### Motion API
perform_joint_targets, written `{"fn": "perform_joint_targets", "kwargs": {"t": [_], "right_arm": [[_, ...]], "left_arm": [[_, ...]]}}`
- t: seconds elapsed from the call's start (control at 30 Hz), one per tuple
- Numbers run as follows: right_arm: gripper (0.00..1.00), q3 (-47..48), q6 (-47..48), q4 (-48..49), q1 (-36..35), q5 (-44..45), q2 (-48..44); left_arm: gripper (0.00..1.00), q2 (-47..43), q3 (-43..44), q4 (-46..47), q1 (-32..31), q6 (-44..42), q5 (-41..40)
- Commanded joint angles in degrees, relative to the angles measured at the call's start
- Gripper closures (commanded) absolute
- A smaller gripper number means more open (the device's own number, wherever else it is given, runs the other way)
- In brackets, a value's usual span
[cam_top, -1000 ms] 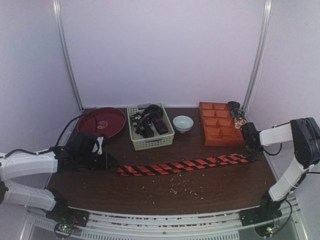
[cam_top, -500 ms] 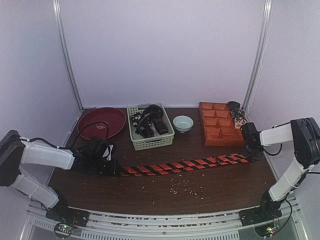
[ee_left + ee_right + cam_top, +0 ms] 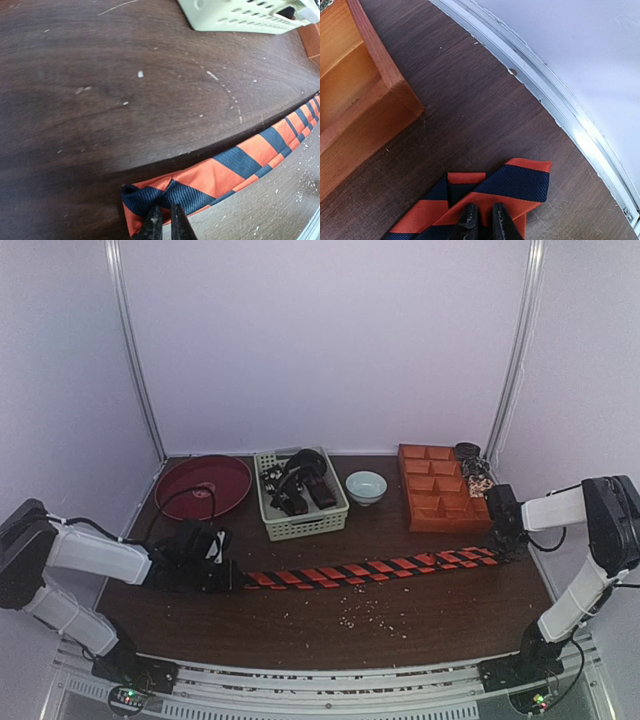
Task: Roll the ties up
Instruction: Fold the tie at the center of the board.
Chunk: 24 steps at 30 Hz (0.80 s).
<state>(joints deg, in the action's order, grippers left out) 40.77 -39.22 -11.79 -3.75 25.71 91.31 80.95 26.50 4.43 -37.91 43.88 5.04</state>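
From above, the striped tie point(image 3: 370, 568) lies flat and stretched out across the table point(image 3: 330, 630), running left to right in front of the basket point(image 3: 335, 520). The left gripper point(image 3: 225, 576) sits low at its left end and the right gripper point(image 3: 503, 543) at its right end, beside the orange tray point(image 3: 440, 502). Black headphones and other dark things lie in the basket, between a red plate point(image 3: 203, 483) and a small bowl point(image 3: 366, 486).

In the left wrist view, the left gripper point(image 3: 162, 221) has its fingertips drawn almost together, pinching the folded, pointed end of the striped tie point(image 3: 225, 170). The rest of the tie trails off to the right over the wood.

In the right wrist view, the right gripper point(image 3: 481, 218) shows only a slim gap between its fingertips, which nip the blunt end of the striped tie point(image 3: 507, 185). That end lies on the table just beside the tray's corner point(image 3: 395, 95).
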Motion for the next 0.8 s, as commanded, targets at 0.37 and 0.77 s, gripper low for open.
{"fn": "perform_joint_targets", "kwargs": {"t": [0.37,0.77], "right_arm": [[0.82,-1.94,0.68,-5.43,0.38,-9.68,-13.21],[0.85,2.02,-3.88,0.62,-21.27,-13.11,-15.69]], "left_arm": [[0.82,-10.20,7.99,-14.16,0.18,-2.11,-5.04],[0.74,-5.79,3.23,-6.79,1.98,-3.24,-1.79]]}}
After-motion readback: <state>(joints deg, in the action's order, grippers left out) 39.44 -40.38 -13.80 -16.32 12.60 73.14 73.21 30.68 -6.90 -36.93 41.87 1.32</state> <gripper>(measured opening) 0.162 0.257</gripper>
